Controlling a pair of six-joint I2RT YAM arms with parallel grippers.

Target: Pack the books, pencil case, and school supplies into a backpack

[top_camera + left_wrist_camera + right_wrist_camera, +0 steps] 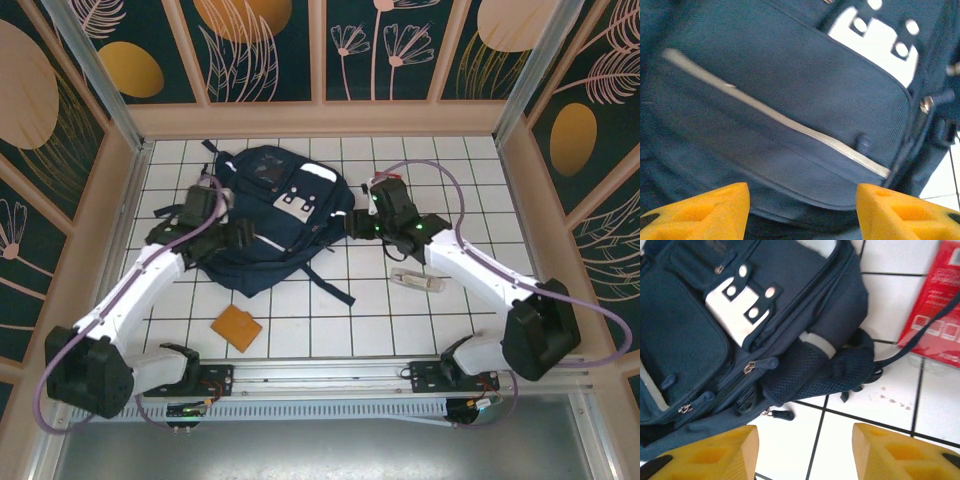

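The dark navy backpack [275, 215] lies flat on the tiled table, front up, with its zips closed. My left gripper [213, 200] is at its left side. In the left wrist view this gripper [802, 210] stands open just above the front pocket and white stripe of the backpack [790, 90], holding nothing. My right gripper [362, 222] is at the bag's right side. It is open [802, 450] over bare tile beside the mesh side pocket [810, 375]. Of the things to pack, a red rectangle [937, 310], an orange book [237, 328] and a pale pencil case [418, 280] lie loose.
Wooden walls close in the table on three sides. A black strap [330, 285] trails from the bag toward the front. A zip pull [782, 414] of the bag lies on the tile near my right fingers. White tiles lie in front of the bag.
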